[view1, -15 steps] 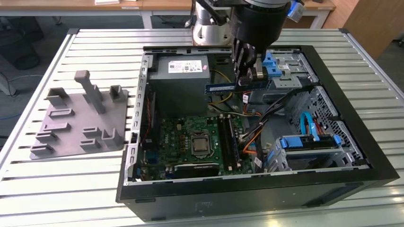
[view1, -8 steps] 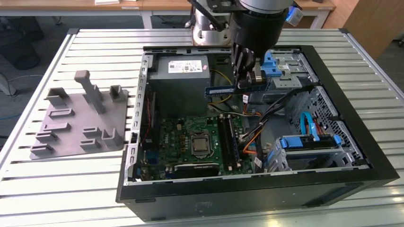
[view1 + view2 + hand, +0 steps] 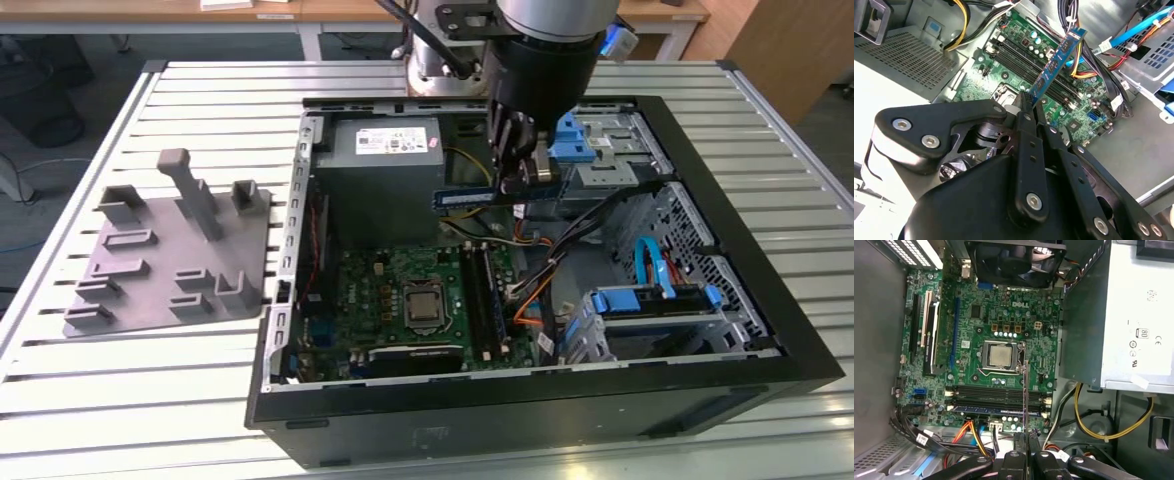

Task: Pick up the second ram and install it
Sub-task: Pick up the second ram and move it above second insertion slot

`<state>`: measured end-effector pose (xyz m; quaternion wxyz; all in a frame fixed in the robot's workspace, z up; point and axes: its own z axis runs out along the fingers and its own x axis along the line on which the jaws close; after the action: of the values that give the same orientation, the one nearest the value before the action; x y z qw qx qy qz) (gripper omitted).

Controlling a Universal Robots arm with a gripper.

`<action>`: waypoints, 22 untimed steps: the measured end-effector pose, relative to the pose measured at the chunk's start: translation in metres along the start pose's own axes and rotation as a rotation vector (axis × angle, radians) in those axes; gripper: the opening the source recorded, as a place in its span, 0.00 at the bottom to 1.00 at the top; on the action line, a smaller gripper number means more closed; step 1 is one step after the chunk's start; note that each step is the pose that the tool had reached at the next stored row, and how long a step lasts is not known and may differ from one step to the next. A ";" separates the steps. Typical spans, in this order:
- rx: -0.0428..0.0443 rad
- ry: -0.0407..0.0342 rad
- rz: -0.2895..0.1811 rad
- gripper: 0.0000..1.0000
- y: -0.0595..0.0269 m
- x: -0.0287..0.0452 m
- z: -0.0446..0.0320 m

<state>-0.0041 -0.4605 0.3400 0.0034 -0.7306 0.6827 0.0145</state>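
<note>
My gripper [image 3: 518,185] is shut on the second ram [image 3: 483,197], a thin blue-green stick with a pale label. It hangs level above the open computer case, near the power supply's edge and apart from the board. In the second wrist view the ram [image 3: 1056,62] sticks out from between the closed fingers [image 3: 1026,117], over the motherboard [image 3: 1019,75]. In the first wrist view the ram [image 3: 1026,400] shows edge-on as a thin line, crossing over the long black memory slots [image 3: 996,395]. A bluish stick [image 3: 999,408] seems to sit in one slot.
The grey power supply [image 3: 380,160] fills the case's far part. The processor socket [image 3: 424,305] lies mid-board beside the slots. Cables [image 3: 534,285] and blue drive brackets [image 3: 654,300] crowd the exterior view's right. A grey tray with upright blocks [image 3: 174,250] stands left of the case.
</note>
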 end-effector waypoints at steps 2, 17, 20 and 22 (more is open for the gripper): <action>0.0000 0.0000 0.000 0.14 0.0000 0.0001 0.0019; 0.0000 0.0000 0.000 0.14 -0.0002 0.0006 0.0183; 0.0000 0.0001 0.000 0.14 -0.0001 0.0018 0.0220; -0.0001 0.0003 0.000 0.14 0.0014 0.0047 0.0236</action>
<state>-0.0055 -0.4647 0.3163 0.0033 -0.7306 0.6827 0.0145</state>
